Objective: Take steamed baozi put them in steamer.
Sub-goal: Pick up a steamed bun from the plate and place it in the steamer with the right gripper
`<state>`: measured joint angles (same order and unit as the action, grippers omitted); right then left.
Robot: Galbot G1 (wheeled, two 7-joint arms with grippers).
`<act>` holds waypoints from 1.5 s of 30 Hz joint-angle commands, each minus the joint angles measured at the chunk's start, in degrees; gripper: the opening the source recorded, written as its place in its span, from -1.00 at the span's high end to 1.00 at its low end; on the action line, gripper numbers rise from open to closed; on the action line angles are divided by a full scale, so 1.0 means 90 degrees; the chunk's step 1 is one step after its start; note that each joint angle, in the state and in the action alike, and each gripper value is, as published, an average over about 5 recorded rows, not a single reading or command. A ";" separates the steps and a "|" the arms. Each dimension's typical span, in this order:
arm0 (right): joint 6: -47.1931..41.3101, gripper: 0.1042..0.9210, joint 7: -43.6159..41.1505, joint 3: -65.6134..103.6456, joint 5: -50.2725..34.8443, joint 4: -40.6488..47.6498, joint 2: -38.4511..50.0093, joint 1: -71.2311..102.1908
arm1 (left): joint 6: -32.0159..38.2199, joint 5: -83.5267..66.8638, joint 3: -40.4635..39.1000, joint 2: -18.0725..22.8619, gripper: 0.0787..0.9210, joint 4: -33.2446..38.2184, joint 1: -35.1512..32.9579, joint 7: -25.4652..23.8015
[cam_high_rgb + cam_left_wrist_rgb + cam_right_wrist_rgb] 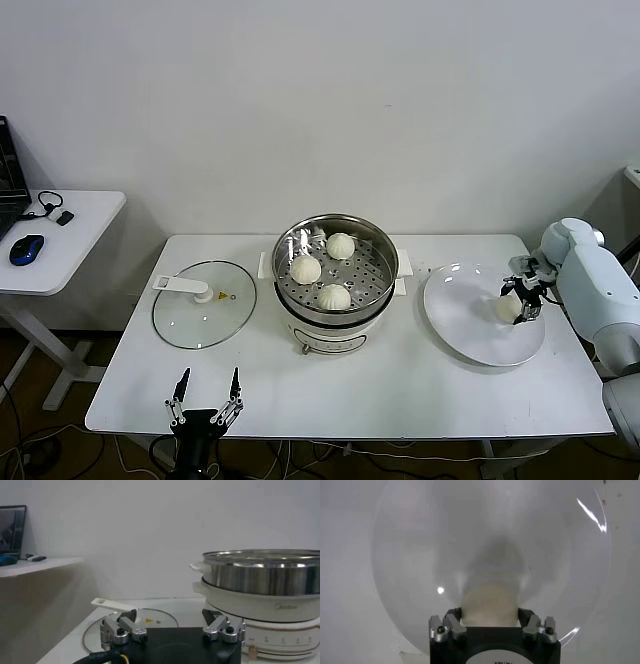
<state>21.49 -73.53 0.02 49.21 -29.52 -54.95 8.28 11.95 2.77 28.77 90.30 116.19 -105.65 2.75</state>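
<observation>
The right gripper [521,297] is sitting over the plate [470,330], its fingers [454,623] closing against both sides of the bun [489,605] lying between them. Three buns [335,296] are resting in the steamer [337,322]. The left gripper [205,398] is idling with fingers spread at the table's near edge.

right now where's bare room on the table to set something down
Bare: the front strip between the left gripper and plate, and the gap between steamer and plate. Crowded: the glass lid fills the left; the right gripper is at the baozi on the plate.
</observation>
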 commanded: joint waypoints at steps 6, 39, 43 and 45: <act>-0.0075 -0.47 -0.0266 -0.0552 -0.0775 -0.0418 0.0250 -0.0113 | 0.0006 0.0001 0.0004 0.0009 -0.77 -0.0008 0.0005 0.0002; -0.0946 -0.47 -0.1103 -0.5831 -0.5424 -0.3755 0.0427 -0.3627 | -0.0013 0.0094 -0.0065 0.0101 -0.77 0.0007 0.0030 0.0015; -0.1297 -0.47 -0.1093 -0.6178 -0.6015 -0.3710 0.0162 -0.3959 | -0.0010 0.0090 -0.0068 0.0104 -0.77 0.0012 0.0033 0.0015; -0.1477 -0.47 -0.1082 -0.6339 -0.6287 -0.3636 0.0013 -0.4110 | -0.0007 0.0088 -0.0068 0.0105 -0.77 0.0018 0.0033 0.0014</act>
<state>14.60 -82.85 -45.12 7.27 -58.65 -50.89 -19.07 11.83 3.61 28.17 91.26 116.28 -105.33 2.89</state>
